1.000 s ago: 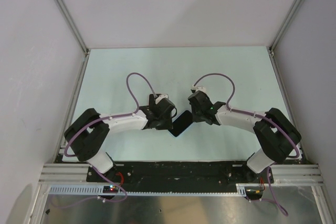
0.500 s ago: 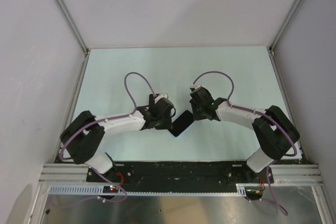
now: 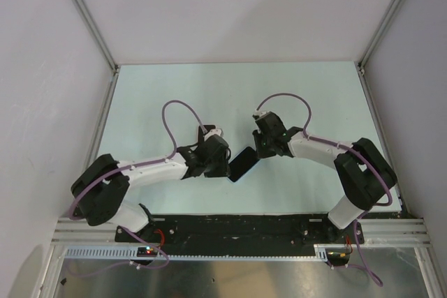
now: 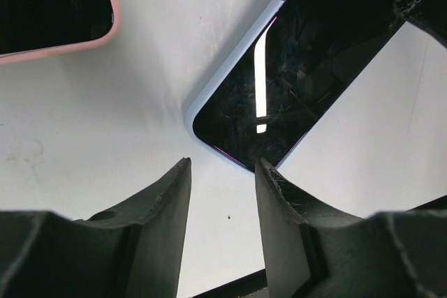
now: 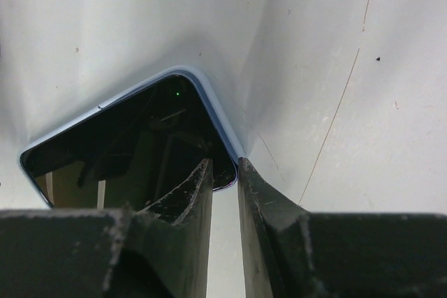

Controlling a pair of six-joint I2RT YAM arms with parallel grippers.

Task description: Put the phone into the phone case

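Black-screened, blue-rimmed phone (image 4: 300, 68) lies between the left gripper (image 4: 222, 193), spread and empty, and the right gripper (image 5: 225, 172), narrowed at its corner (clamped? cannot tell).

a pale green table (image 3: 167, 85) fills the middle. plain grey-white walls (image 3: 230, 12) rise behind it and at both sides. silver metal rails (image 3: 85, 15) climb from its back corners. a black plate (image 3: 237, 227) lines its near edge, a steel sheet (image 3: 230, 278) beyond.
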